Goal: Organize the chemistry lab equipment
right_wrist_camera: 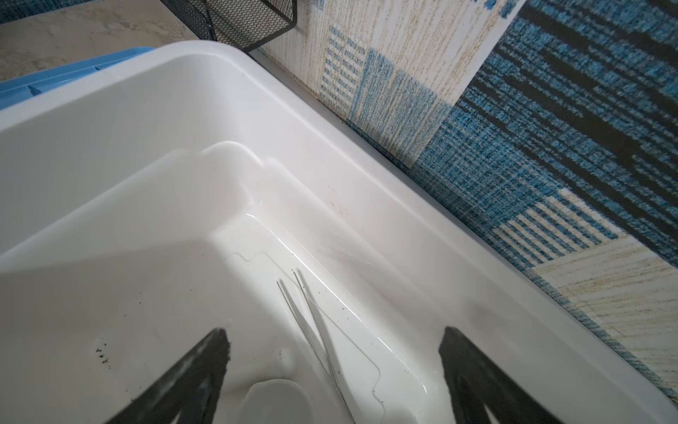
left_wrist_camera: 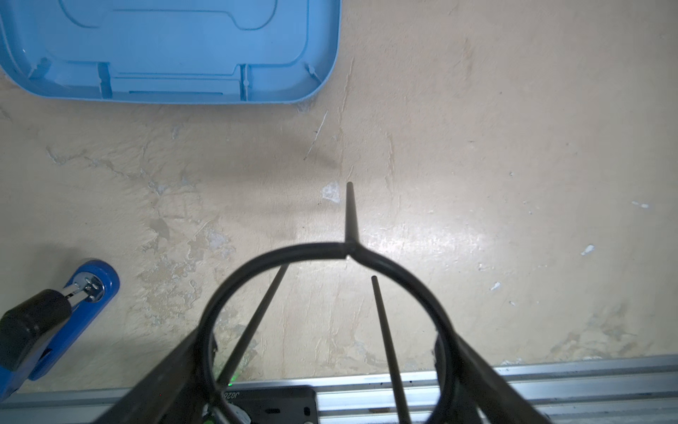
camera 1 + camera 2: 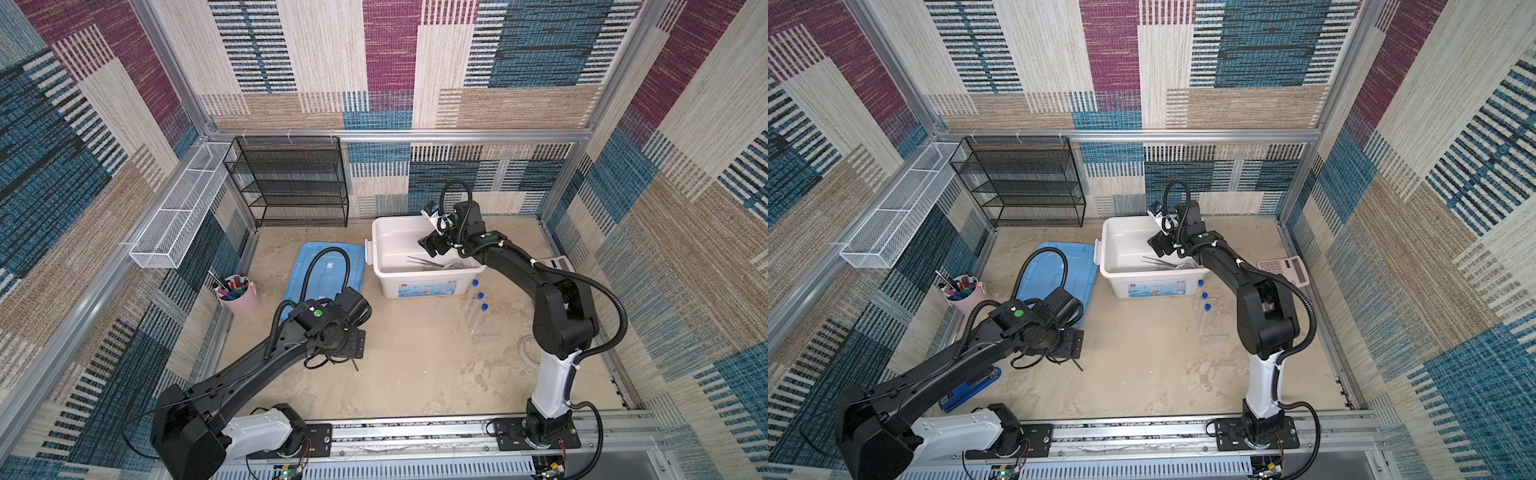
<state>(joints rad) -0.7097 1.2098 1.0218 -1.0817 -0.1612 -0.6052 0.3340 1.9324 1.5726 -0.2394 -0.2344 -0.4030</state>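
Observation:
The black ring tripod [image 2: 330,253] sits between the fingers of my left gripper [image 2: 326,341], which is shut on the sides of its ring. In a top view one leg [image 3: 355,365] sticks out below that gripper [image 3: 351,353], near the blue lid. My right gripper [image 1: 332,334] is open and empty inside the white bin [image 3: 428,286]. Below it lie the thin tweezers [image 1: 312,323] and a small white dish [image 1: 275,400]. Three blue-capped test tubes [image 3: 481,296] stand in a clear rack [image 3: 484,332] in front of the bin, seen in both top views [image 3: 1204,295].
The blue lid [image 3: 324,266] lies left of the bin. A pink cup of pens [image 3: 239,297] stands at the left wall, and a blue stapler [image 3: 971,388] lies under my left arm. A black mesh shelf [image 3: 291,183] and a white wire basket [image 3: 178,216] are at the back left. A calculator [image 3: 1283,268] lies at the right.

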